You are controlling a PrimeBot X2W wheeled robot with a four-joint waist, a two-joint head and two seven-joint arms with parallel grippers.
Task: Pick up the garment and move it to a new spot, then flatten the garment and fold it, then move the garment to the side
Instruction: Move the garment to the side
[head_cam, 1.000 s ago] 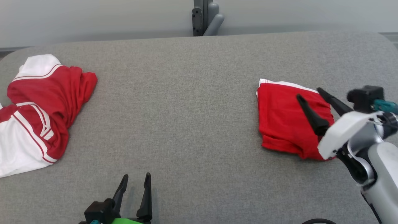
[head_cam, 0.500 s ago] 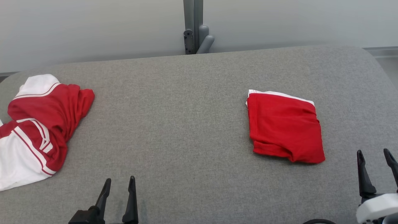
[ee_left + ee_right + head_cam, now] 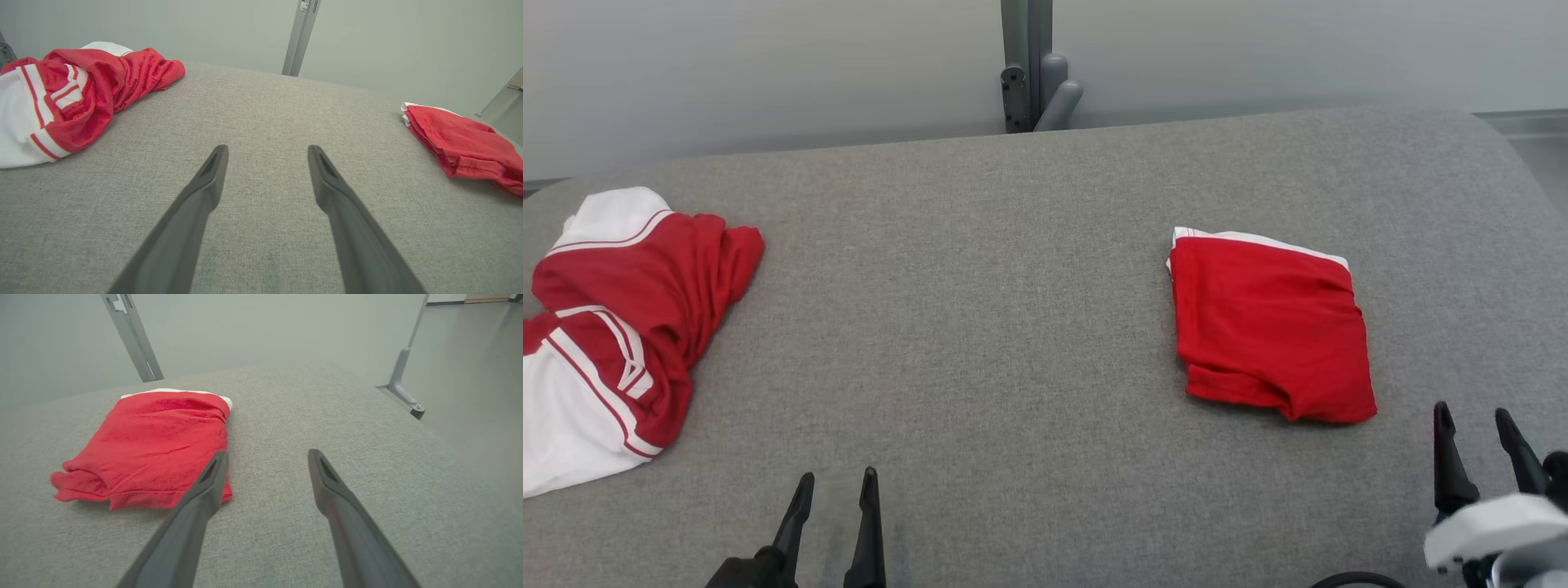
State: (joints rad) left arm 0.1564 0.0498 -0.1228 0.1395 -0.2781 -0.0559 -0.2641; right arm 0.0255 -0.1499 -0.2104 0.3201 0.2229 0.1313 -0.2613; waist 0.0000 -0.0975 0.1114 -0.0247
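Right gripper (image 3: 1471, 410): jaws spread wide and empty, sitting at 5 o'clock of the folded red garment (image 3: 1270, 327) and apart from it. Left gripper (image 3: 839, 474): also wide and empty, over bare cloth between 7 and 8 o'clock of the grey table (image 3: 1013, 327).

The folded garment lies flat at 3 o'clock on the table, with a white edge showing along its far side. It doesn't look finished to me, so go back to it next with the right arm.

The crumpled red-and-white garment (image 3: 621, 310) is heaped at 9 o'clock and partly runs off the head view's left edge. My read is that it's a later pick.

- Go in with the left arm, since the heap is at its 10 o'clock.
- Pinch a raised ridge of the red part, not the flat white panel. The fabric looks thin and slick, so bite deep.
- Lift until the hem is clear before moving sideways, or it will drag and bunch up.
- Drop it on the open centre, well short of the folded garment.
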